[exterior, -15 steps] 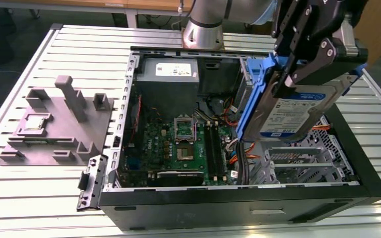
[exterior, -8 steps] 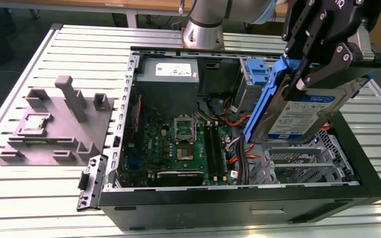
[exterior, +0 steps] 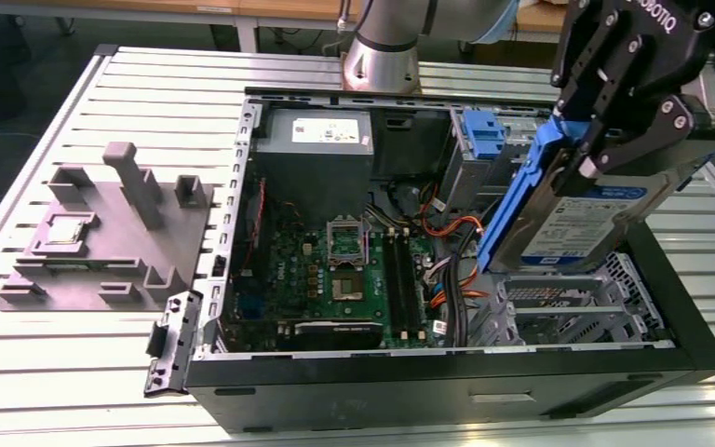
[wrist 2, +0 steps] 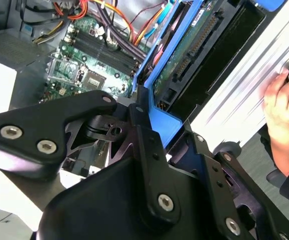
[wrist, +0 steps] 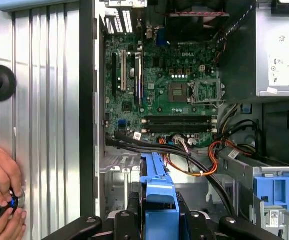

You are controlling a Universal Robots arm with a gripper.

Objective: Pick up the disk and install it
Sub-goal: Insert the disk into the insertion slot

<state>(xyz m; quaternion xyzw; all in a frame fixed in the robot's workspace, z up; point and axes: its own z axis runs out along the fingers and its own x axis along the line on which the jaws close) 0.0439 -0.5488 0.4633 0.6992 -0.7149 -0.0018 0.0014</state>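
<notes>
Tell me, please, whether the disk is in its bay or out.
Out: the disk hangs tilted in the gripper above the metal drive cage.

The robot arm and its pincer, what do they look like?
The arm is a smooth silver-grey tube with a pale blue joint cap. The pincer is matte black, built of flat linked plates fastened by silver screw heads, with white lettering on its body.
</notes>
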